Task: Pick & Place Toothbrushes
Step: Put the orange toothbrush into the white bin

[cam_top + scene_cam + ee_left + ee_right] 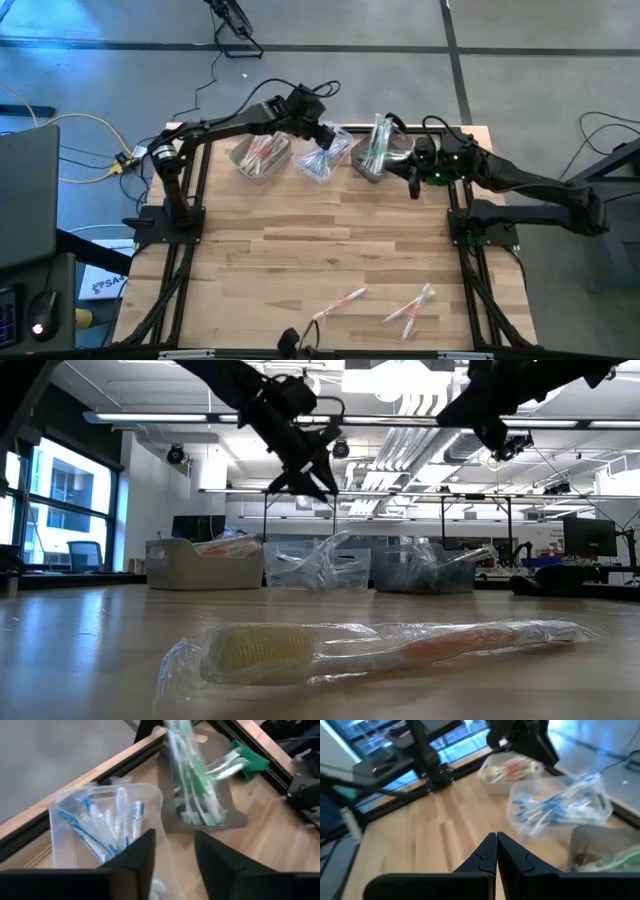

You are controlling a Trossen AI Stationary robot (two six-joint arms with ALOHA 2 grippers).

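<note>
While left fingers (328, 133) gape above blue toothbrushes (322, 160), right fingers (496, 851) pinched.

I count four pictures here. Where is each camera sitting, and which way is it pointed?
High view: above the table, looking straight down; both arms show, with three bins at the far edge.
Low view: at table-top height, looking level past a wrapped toothbrush toward the bins; both arms hang in from above.
Left wrist view: on the left arm, looking past its open left tool at the blue bin and green bin.
Right wrist view: on the right arm, past its shut right tool.
Both wrist views share the blue bin.
</note>
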